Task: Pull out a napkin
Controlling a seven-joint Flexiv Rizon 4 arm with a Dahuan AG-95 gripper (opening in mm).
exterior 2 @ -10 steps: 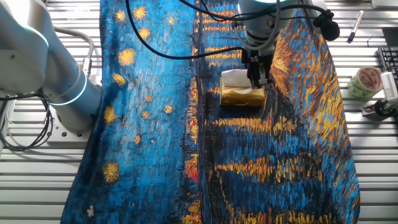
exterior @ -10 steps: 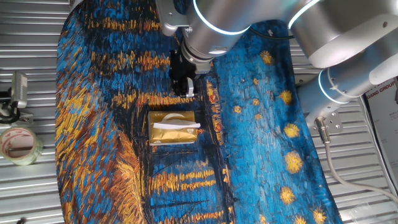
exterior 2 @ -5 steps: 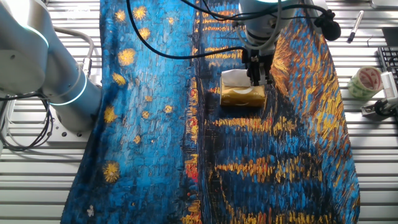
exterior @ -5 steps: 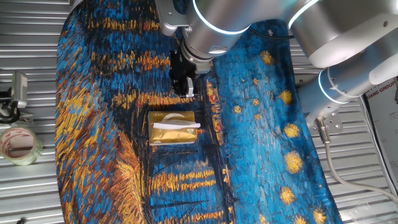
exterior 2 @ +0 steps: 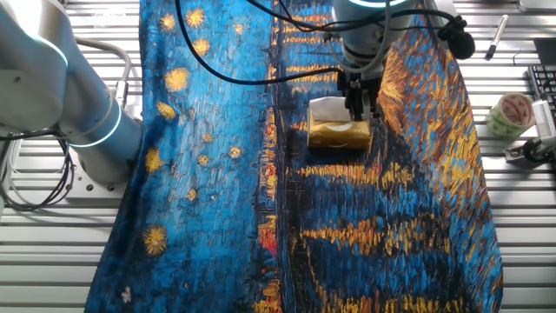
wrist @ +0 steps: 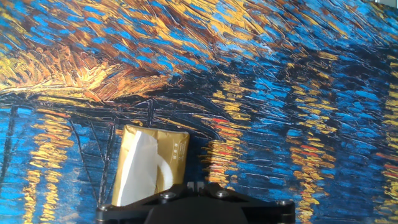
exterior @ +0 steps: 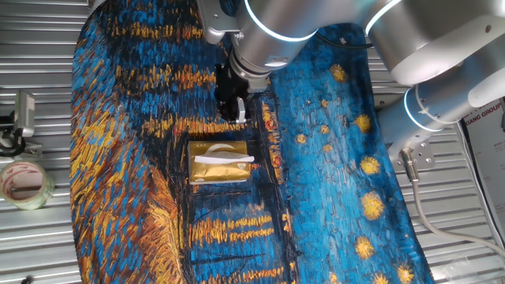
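Note:
A shiny gold tissue box [exterior: 218, 162] lies on the blue and gold painted cloth. The white napkin [exterior: 223, 160] sticks out of the slot in its top. Both also show in the other fixed view, box [exterior 2: 340, 134] and napkin [exterior 2: 327, 109], and in the hand view, box [wrist: 175, 152] and napkin [wrist: 140, 168]. My gripper [exterior: 233, 110] hangs just beyond the box's far side, above the cloth. Its fingers look closed together and hold nothing. In the other fixed view the gripper [exterior 2: 358, 106] stands over the box's back right edge. In the hand view its closed fingers show at the bottom edge.
The painted cloth [exterior: 331, 181] covers the table's middle. A tape roll [exterior: 24, 183] and a metal clamp [exterior: 20, 118] lie on the slatted metal at the left. The other fixed view shows that tape roll [exterior 2: 511, 113] and a pen [exterior 2: 497, 35].

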